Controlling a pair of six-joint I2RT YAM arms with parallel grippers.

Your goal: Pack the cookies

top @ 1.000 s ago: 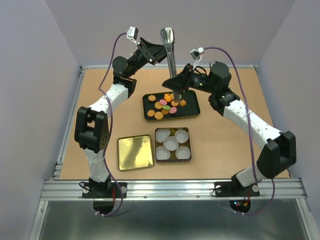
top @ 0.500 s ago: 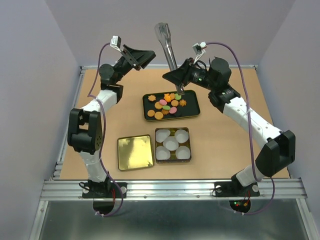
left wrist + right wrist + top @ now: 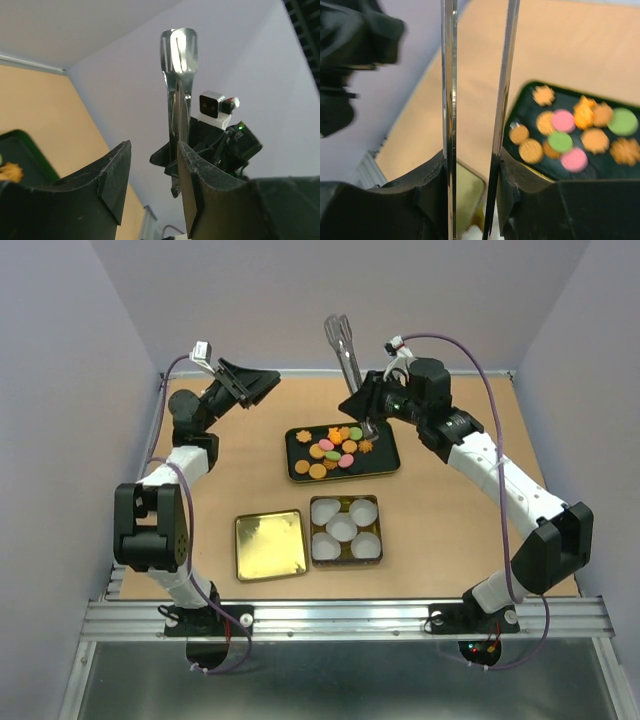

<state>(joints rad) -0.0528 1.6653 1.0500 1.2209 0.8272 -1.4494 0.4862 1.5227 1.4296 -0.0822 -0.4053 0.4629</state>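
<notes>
Pale lilac walls close round a tan tabletop. My right gripper [image 3: 470,170] is clamped across a pair of polished steel tongs [image 3: 449,75], squeezing the two thin, springy blades between my pads with a gap showing between them. My left gripper [image 3: 150,167] is spread and empty, raised over the far left corner of the tabletop.

Below the tongs' lower end, the cookies [image 3: 335,447] lie on a dark, glossy tray [image 3: 385,462] near the middle of the far edge. They are small flat discs and star shapes in orange, pink and green, some overlapping. I judge them light, stiff and brittle, with a matte, crumbly face. Smooth steel may slip on them, so I would nip one gently by opposite edges, starting with a loose one at the heap's rim.

Nearer the front edge sits a gold tin [image 3: 313,505] of white pleated paper cups [image 3: 343,528], its shiny lid [image 3: 270,545] just beside it on the left.
</notes>
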